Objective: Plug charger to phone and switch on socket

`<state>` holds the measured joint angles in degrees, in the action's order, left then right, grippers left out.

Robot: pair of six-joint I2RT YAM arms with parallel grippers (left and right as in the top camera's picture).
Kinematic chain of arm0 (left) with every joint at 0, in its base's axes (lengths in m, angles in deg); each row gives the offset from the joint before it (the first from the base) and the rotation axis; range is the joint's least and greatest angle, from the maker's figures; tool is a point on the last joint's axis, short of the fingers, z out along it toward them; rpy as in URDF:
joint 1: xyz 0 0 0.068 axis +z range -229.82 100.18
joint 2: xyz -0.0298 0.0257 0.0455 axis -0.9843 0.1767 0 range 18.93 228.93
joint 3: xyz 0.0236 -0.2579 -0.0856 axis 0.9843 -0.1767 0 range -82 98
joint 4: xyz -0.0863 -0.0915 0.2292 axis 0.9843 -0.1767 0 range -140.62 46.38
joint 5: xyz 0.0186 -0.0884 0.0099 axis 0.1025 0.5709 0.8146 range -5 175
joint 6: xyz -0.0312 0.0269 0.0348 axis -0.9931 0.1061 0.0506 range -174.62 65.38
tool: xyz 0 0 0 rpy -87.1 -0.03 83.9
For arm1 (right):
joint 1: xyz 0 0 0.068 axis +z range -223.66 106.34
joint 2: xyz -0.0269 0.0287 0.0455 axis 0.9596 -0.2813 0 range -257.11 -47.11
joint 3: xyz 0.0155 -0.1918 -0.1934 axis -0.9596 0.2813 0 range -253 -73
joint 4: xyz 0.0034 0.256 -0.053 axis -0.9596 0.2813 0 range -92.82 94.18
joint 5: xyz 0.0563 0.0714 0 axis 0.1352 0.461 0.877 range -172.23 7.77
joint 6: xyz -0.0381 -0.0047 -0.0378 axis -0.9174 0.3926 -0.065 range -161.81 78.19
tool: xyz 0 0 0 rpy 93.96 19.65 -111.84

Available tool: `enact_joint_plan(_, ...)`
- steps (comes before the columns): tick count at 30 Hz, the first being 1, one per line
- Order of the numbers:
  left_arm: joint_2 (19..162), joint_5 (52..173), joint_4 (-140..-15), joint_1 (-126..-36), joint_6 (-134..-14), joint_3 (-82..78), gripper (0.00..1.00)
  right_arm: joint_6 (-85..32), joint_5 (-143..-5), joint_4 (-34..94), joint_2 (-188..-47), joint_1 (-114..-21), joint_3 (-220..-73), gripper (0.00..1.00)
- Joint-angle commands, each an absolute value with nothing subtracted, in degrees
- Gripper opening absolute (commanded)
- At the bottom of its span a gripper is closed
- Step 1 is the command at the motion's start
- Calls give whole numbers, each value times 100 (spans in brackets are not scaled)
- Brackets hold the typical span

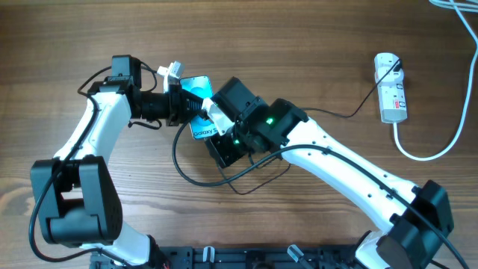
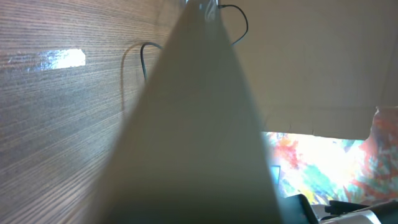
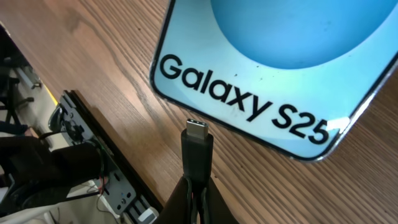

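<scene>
The phone (image 1: 197,90) lies left of centre, its teal screen reading "Galaxy S25" in the right wrist view (image 3: 280,50). My left gripper (image 1: 181,101) is shut on its middle. In the left wrist view a blurred pale surface (image 2: 193,137), which seems to be the phone, fills the space between the jaws. My right gripper (image 3: 198,190) is shut on the charger's dark connector (image 3: 197,140). The tip points at the phone's text end, a small gap away. The black cable (image 1: 196,176) loops on the table below the arms. The white socket (image 1: 391,88) sits far right, away from both grippers.
A thick white cable (image 1: 441,153) curves from the socket toward the right edge. A thin black lead (image 1: 351,112) runs from the socket under my right arm. The arm bases and a black rail (image 3: 106,162) stand along the front edge.
</scene>
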<state>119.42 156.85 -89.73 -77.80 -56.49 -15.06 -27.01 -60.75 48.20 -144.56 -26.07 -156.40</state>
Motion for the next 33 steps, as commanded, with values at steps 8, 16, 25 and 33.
enact_joint_plan(8, 11804, 15429, -8881, -7784, -5631, -1491, 4, -2685, -6007, 4899, -14836, -2604, -15742, 4)
enact_joint_plan(16, 11804, 15410, -8783, -7784, -5458, -1491, 4, -2812, -5848, 4820, -14839, -2604, -15742, 4)
enact_joint_plan(25, 11804, 15412, -8826, -7784, -5458, -1491, 4, -2615, -6307, 4691, -14839, -2611, -15742, 4)
enact_joint_plan(33, 11804, 15410, -8826, -7784, -5456, -1491, 4, -2209, -6595, 4689, -14839, -2611, -15742, 4)
